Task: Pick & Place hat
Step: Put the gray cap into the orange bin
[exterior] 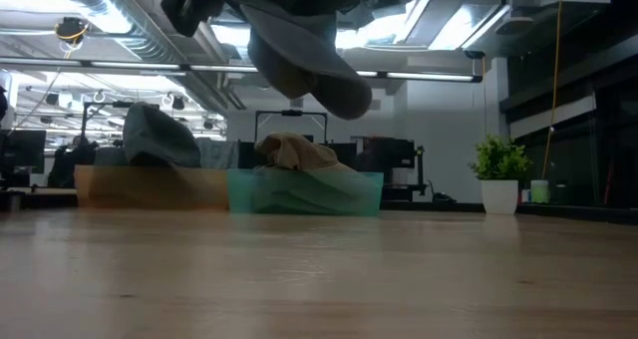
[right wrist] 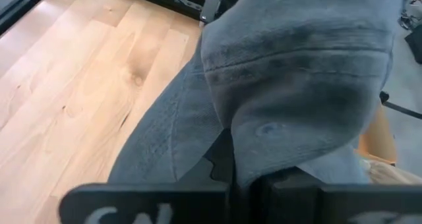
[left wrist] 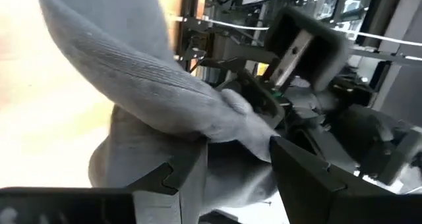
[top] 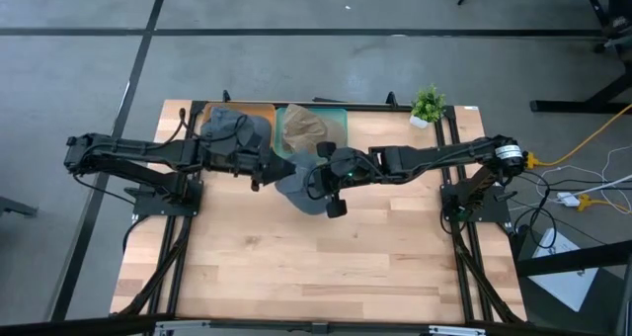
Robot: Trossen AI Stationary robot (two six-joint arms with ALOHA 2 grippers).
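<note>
Grey hat (right wrist: 297, 85) hangs clamped in right gripper, left gripper (left wrist: 231, 165) reaching toward it, lifted above tabletop (top: 296, 267), placement pending.

a small potted plant (top: 428, 106) stands at the table's (top: 296, 267) far right corner.

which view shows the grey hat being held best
The high view: the grey hat hangs whole from the right gripper. The low view shows its underside; wrist views show only close fabric.
</note>
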